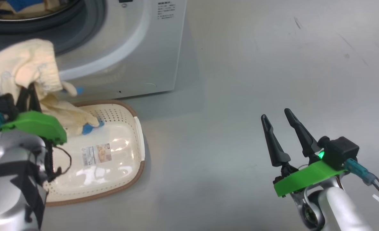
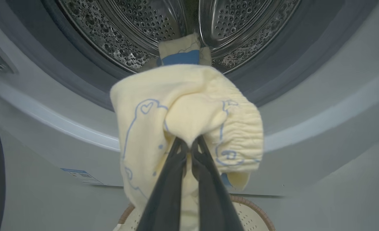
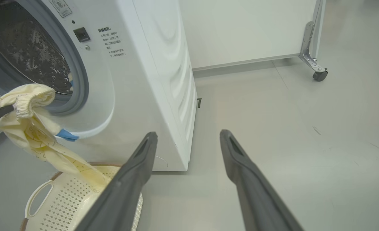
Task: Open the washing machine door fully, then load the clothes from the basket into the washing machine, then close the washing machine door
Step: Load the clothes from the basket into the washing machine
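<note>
Clothes (image 2: 183, 106): two pieces. One pinched in closed left gripper (image 2: 189, 142) at washer (image 1: 138, 48) mouth, tail in the one basket (image 1: 137, 128); other in drum (image 2: 240, 19), mostly hidden. Right gripper (image 1: 275, 113) spread wide, empty.

Basket (image 1: 135, 123) before washing machine (image 1: 138, 48)

head: down at basket (image 1: 120, 157) | left wrist: close, into washing machine (image 2: 305, 144) | right wrist: probably low | shared: basket

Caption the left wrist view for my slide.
Left gripper holds the clothes up before the washing machine opening.
</note>
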{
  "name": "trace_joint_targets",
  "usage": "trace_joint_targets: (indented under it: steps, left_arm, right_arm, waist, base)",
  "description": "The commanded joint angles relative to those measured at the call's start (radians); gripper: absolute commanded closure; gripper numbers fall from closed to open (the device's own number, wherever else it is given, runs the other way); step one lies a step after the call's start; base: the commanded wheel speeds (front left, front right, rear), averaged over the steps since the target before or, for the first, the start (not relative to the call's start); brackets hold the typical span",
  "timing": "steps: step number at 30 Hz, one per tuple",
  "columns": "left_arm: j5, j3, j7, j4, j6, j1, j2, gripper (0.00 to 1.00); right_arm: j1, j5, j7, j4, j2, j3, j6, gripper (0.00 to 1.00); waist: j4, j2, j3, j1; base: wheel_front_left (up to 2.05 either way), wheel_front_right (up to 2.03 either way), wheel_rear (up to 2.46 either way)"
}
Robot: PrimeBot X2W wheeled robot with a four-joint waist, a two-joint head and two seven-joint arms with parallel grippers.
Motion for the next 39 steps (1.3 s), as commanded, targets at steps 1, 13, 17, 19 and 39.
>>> trace_joint_targets:
  steps: [1,13,17,19,39]
  left_arm:
    - [-0.006,0.047,0.013,-0.026,-0.003,-0.062,0.05,1.0]
    - [-0.046,0.07,0.303,0.028,-0.066,-0.35,0.208,1.0]
    - [-0.049,0.072,0.394,0.044,-0.086,-0.443,0.268,1.0]
    - [-0.047,0.072,0.405,0.045,-0.09,-0.468,0.282,1.0]
    - [0.096,-0.015,0.049,0.139,-0.154,-0.863,0.407,1.0]
  right_arm:
    - [-0.028,0.008,-0.016,-0.019,-0.008,0.022,0.002,0.0]
    - [-0.109,0.069,-0.036,0.008,-0.008,0.056,0.002,0.0]
    - [-0.119,0.081,-0.036,-0.004,-0.008,0.068,0.002,0.0]
    - [-0.121,0.083,-0.036,-0.007,-0.008,0.073,0.002,0.0]
    - [-0.181,0.135,-0.037,-0.037,-0.008,0.133,0.002,0.0]
  waist:
    - [-0.041,0.0,0.051,-0.0004]
    - [-0.095,0.0,0.148,-0.0004]
    - [-0.117,0.0,0.177,-0.0004]
    - [-0.122,0.0,0.185,-0.0004]
    - [-0.176,0.0,0.319,-0.0004]
  base:
    - [0.0,0.0,0.0]
    - [0.0,0.0,0.0]
    - [0.0,0.0,0.0]
    - [0.0,0.0,0.0]
    - [0.0,0.0,0.0]
